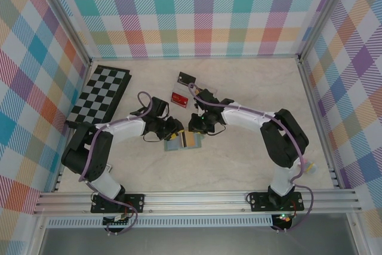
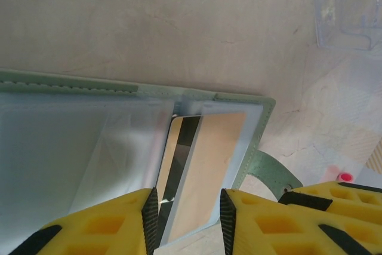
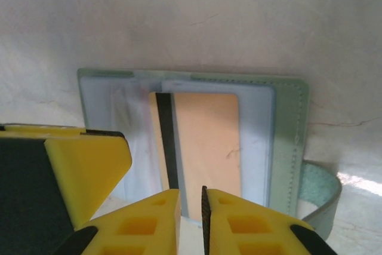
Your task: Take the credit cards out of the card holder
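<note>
We are logging both arms meeting over the card holder (image 3: 289,141), which is lying open and flat on the pale table (image 3: 191,22), just under and ahead of both sets of fingertips. The right gripper (image 3: 191,195) is hanging at the holder's near edge with its jaws almost together, only a thin slit showing between the yellow pads. The slit is lining up with the near end of the orange credit card (image 3: 206,141), which is sitting in a pale blue slot with its black stripe running away from the fingertips. We are not able to tell whether those pads are biting the card or the slot lip. To the left of this hand, a yellow finger (image 3: 83,159) of the left gripper (image 2: 188,202) is covering the holder's other panel. From the left wrist we are seeing the left jaws standing partway apart, with the card-bearing corner of the holder lying in the gap between them; whether they are clamping it or hovering above it we cannot tell. The holder's green strap (image 2: 268,177) is trailing just right of that hand's right finger, and the clear tray (image 2: 349,10) is lying well beyond the fingertips, to the right. In the overhead view a red card (image 1: 178,97) is resting beyond both hands, apart from the holder, and a chessboard (image 1: 101,95) is sitting well off to the left of the left hand
</note>
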Action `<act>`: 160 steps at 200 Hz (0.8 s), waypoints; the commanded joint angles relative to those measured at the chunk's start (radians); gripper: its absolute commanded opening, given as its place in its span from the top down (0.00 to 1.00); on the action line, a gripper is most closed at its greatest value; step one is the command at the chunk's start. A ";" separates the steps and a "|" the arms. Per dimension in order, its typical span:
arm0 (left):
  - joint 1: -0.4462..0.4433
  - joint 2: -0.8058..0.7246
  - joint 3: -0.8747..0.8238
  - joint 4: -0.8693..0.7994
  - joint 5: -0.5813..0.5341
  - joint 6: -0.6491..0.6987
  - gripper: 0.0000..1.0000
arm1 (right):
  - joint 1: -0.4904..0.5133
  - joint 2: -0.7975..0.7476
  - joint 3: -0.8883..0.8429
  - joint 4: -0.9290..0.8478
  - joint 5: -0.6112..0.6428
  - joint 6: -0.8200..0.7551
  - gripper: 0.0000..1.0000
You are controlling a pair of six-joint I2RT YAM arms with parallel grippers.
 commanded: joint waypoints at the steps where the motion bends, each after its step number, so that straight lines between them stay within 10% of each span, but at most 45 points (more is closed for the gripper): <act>1: -0.009 0.017 0.001 0.026 0.004 -0.012 0.66 | -0.003 0.026 0.036 -0.010 0.048 -0.016 0.84; 160: -0.006 0.100 0.030 0.006 0.048 0.034 0.68 | -0.007 0.140 0.050 -0.014 -0.018 -0.029 0.75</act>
